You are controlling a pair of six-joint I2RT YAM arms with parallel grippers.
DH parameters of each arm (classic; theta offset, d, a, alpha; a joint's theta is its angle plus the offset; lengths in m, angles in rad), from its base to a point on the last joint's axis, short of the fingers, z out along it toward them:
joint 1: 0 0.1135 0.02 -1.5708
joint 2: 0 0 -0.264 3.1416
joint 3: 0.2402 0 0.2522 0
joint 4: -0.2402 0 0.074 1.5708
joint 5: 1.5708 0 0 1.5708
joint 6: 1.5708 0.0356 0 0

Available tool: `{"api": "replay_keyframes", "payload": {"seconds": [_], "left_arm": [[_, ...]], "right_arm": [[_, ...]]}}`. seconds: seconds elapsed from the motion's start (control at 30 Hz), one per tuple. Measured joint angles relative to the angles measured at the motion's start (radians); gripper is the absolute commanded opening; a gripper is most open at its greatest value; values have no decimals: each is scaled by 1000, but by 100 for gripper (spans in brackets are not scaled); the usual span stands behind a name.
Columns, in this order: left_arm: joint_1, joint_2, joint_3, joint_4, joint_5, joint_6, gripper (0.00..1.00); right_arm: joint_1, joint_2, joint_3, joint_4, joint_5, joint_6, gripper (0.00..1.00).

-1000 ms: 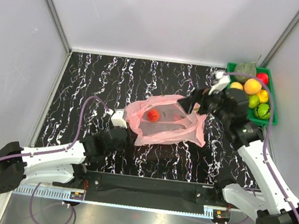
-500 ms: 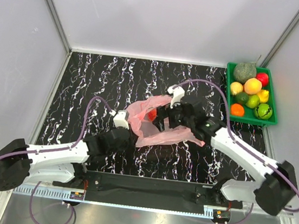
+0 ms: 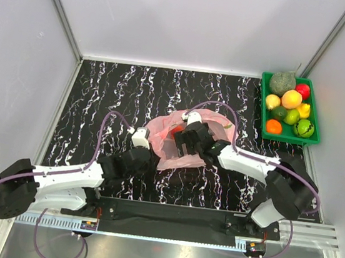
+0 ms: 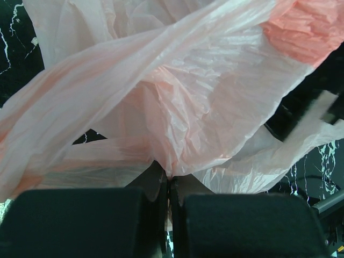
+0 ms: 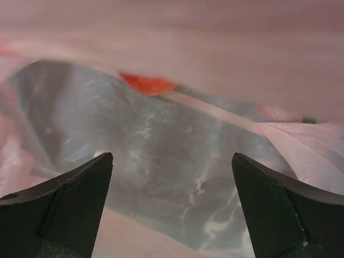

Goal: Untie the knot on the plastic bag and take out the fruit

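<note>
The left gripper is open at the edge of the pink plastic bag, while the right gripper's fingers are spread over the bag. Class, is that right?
No: the left gripper is shut, pinching a fold of the plastic bag, as the left wrist view shows. The right gripper does have its fingers spread over the bag.

- Top view: bright, even light from overhead. The pale walls (image 3: pixel 191 24) show no glare, and only soft, faint shadows lie on the black marbled table (image 3: pixel 114 90).
- Left wrist view: the plastic bag (image 4: pixel 177 107) glows pink, its creases crisp. The bottom edge is near-black, and a dark shape (image 4: pixel 301 115) at the right is smeared.
- Right wrist view: the near bag film across the top is out of focus, but the gripper fingers are fairly sharp; an orange-red patch (image 5: pixel 148 83) is possibly fruit.
</note>
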Motion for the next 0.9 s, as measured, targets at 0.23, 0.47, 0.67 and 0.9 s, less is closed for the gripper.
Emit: {"api": "replay_keyframes", "payload": {"seconds": [0.23, 0.47, 0.67, 0.9], "left_arm": [[0, 7, 0, 1, 0, 0, 0], [0, 10, 0, 3, 0, 0, 0], [0, 10, 0, 3, 0, 0, 0], [0, 11, 0, 3, 3, 0, 0]], "right_arm": [[0, 80, -5, 143, 10, -16, 100], [0, 195, 62, 277, 6, -56, 100], [0, 284, 90, 357, 27, -75, 100], [0, 350, 133, 410, 89, -87, 100]]}}
